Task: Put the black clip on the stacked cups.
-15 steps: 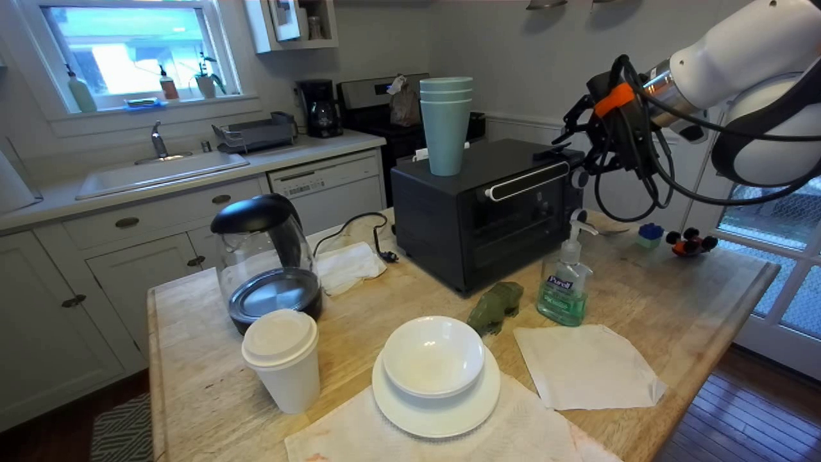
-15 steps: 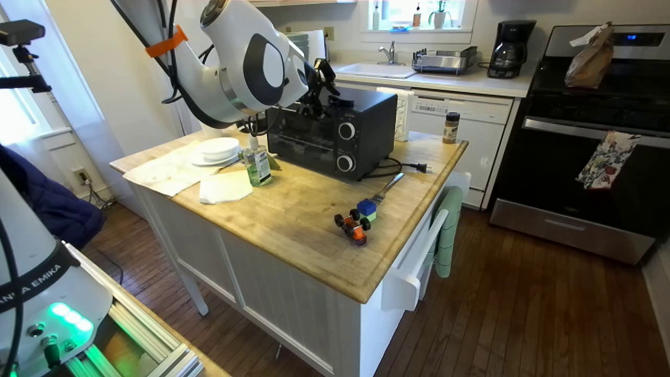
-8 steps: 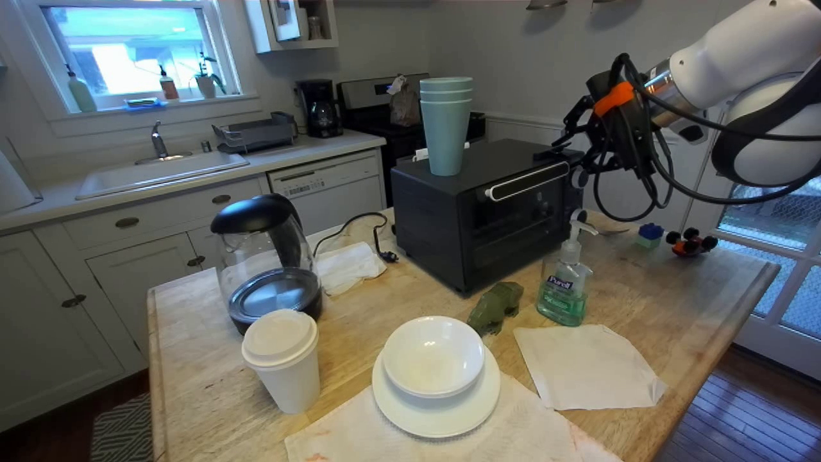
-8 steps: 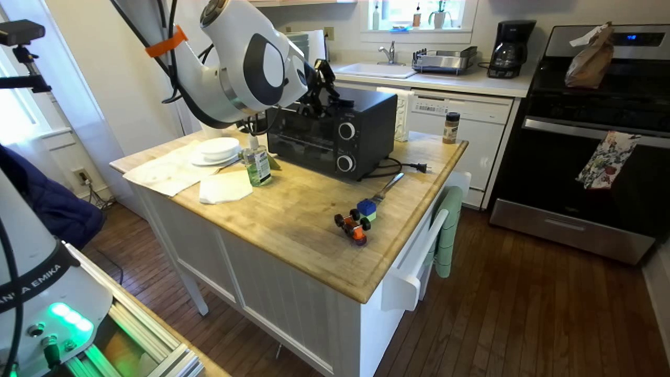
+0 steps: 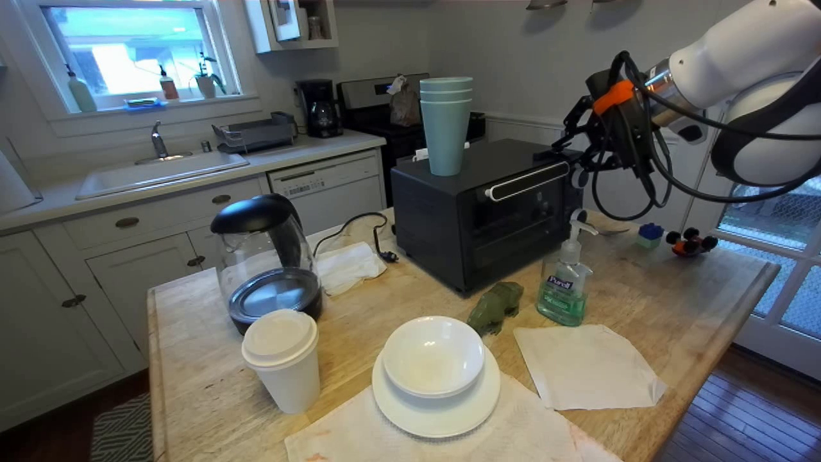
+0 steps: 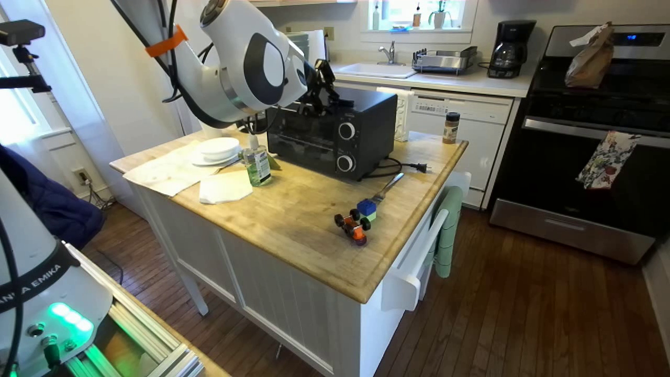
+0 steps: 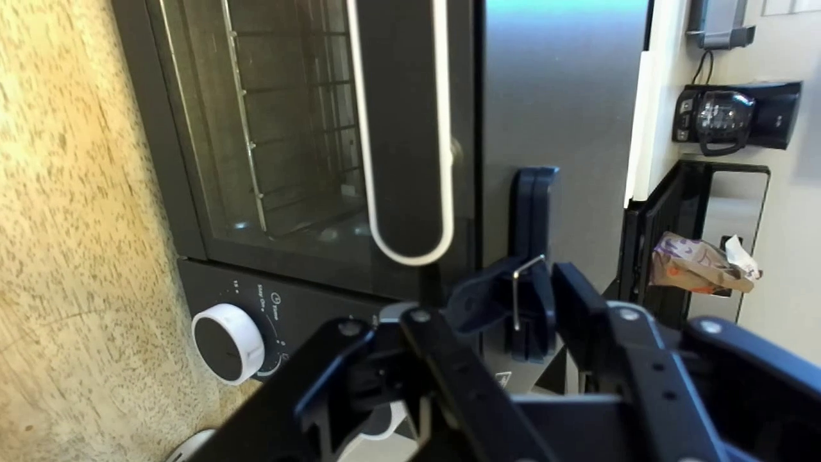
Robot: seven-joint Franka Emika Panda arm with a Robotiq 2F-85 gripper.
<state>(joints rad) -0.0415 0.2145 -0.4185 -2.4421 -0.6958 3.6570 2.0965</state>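
Note:
The black clip (image 7: 532, 256) lies on top of the dark toaster oven, near its front edge and knob end. It has a thin silver wire spring in the wrist view. It also shows in both exterior views (image 5: 550, 153) (image 6: 343, 102). My gripper (image 7: 500, 286) is open, with one finger on each side of the clip's handle end. I cannot tell whether the fingers touch it. The gripper shows in both exterior views (image 5: 571, 138) (image 6: 320, 91). The pale mint stacked cups (image 5: 447, 131) stand upright on the oven's other end, out of the wrist view.
The toaster oven (image 5: 487, 218) has a pale-rimmed handle (image 7: 442, 212) close to my gripper. A sanitizer bottle (image 5: 564, 289), a green figure (image 5: 497, 308), a white bowl (image 5: 434, 356), a lidded cup (image 5: 285, 359) and a kettle (image 5: 269, 256) stand on the wooden table.
My gripper has stayed in place, its fingers a little closer together around the clip's end. The clip, the cups and the oven have not moved.

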